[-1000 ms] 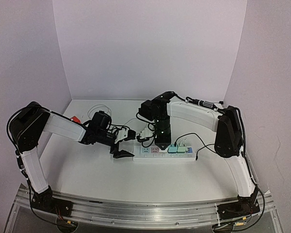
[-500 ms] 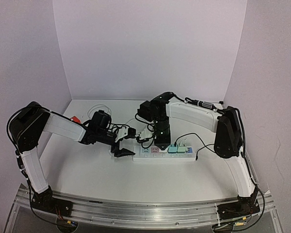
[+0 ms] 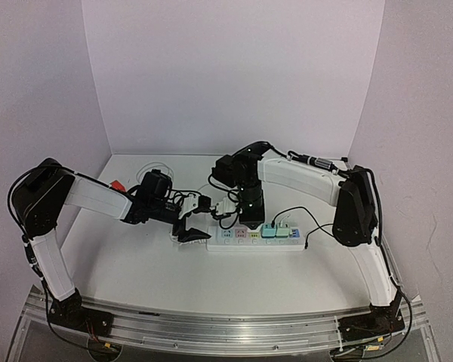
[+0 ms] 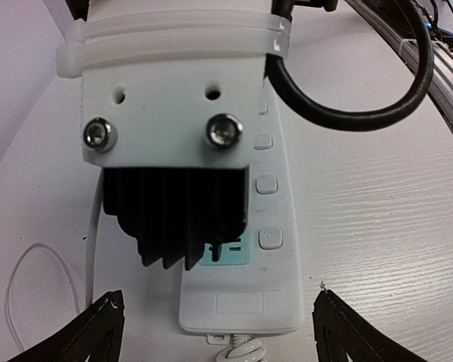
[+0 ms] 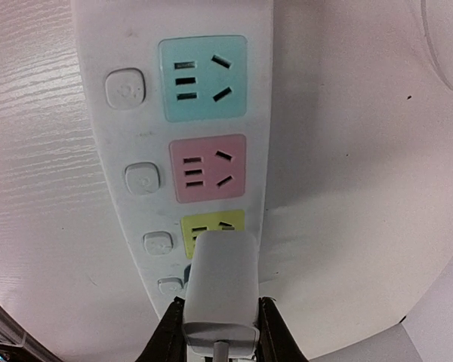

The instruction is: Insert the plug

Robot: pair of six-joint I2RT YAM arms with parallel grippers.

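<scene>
A white power strip [image 3: 253, 236] lies on the table with teal [image 5: 202, 78], pink [image 5: 208, 167] and yellow [image 5: 211, 225] sockets in a row. My right gripper [image 5: 217, 335] is shut on a white plug [image 5: 220, 290], which hangs over the yellow socket and covers its lower part. The prongs are hidden. In the top view this gripper [image 3: 245, 219] stands upright over the strip's left half. My left gripper [image 4: 220, 332] is open. Its fingertips [image 4: 106, 324] stand either side of the strip's cable end [image 4: 241, 309], apart from it.
Two teal adapters [image 3: 275, 230] with a thin black cable sit in the strip's right end. A small red object [image 3: 118, 185] and a loop of white cable [image 3: 155, 167] lie at the back left. Lilac walls close in the table behind and on both sides.
The left gripper has risen slightly. The right gripper with the plug has shifted a touch to the left above the strip.
</scene>
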